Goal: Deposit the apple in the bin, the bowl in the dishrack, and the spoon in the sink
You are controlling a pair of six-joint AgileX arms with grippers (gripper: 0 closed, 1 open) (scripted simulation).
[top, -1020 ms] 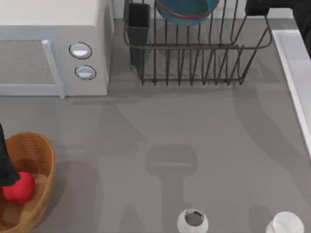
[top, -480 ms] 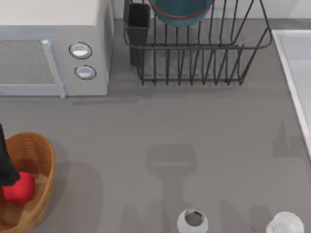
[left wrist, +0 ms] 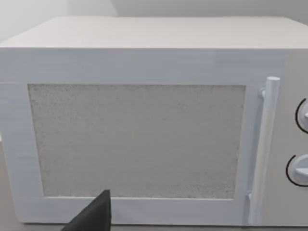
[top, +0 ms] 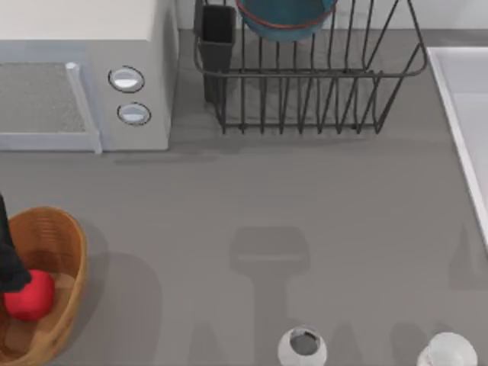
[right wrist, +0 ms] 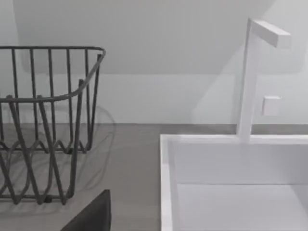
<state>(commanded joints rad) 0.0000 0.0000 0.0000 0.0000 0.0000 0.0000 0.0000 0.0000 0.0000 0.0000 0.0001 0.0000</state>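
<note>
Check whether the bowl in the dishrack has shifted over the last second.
Yes, slightly. In the top view the bowl now sits a little nearer the utensil cup of the dishrack than one second earlier, and still rests among the bars.

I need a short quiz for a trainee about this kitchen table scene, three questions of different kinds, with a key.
1. True or false: the apple lies inside the bin.
2. Where is the bowl?
A. on the microwave
B. in the dishrack
C. in the sink
3. Fill in: near the table's front edge stand two small white ____.

Key: 1 true; 2 B; 3 cups.
</note>
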